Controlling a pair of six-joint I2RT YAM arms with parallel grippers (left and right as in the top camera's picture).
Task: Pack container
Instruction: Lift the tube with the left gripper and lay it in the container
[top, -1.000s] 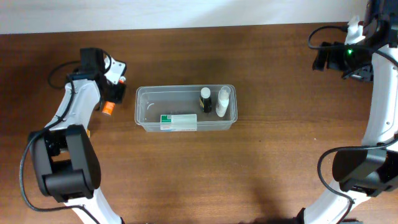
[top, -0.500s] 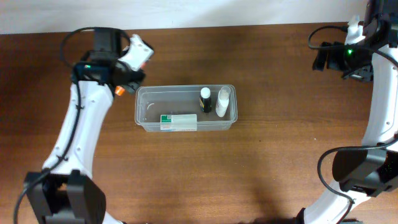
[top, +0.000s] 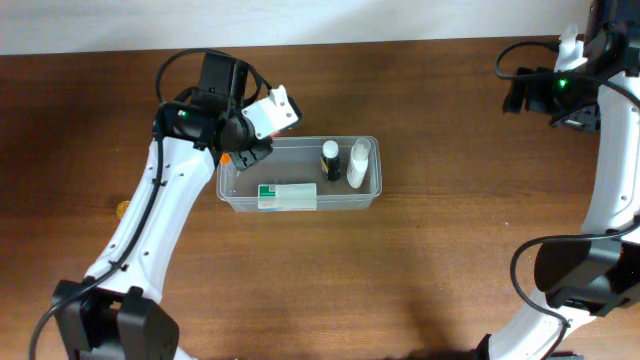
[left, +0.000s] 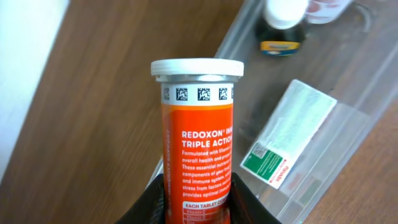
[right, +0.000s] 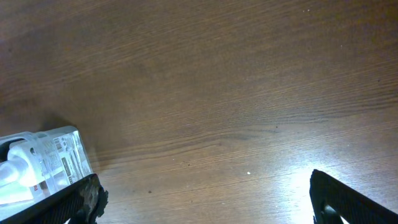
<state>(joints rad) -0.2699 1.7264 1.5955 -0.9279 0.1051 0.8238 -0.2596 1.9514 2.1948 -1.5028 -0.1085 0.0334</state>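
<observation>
The clear plastic container (top: 228, 186) lies mid-table and holds a white-and-green carton (top: 288, 196), a dark bottle with a white cap (top: 330, 160) and a white bottle (top: 358, 164). My left gripper (top: 232, 152) is shut on an orange Redoxon tube with a white cap (left: 198, 134) and holds it over the container's left end. In the left wrist view the container (left: 348, 134), the carton (left: 286, 142) and the dark bottle (left: 283, 28) lie beyond the tube. My right gripper (right: 205, 199) is open and empty at the far right back of the table (top: 565, 85).
A small yellowish object (top: 123, 208) lies on the table to the left of the left arm. A white bottle (right: 40, 165) shows at the left edge of the right wrist view. The table's back edge meets a white wall.
My left gripper has lifted the orange tube from the table at the left and carried it right, to the container's left end. The right arm has not moved.
</observation>
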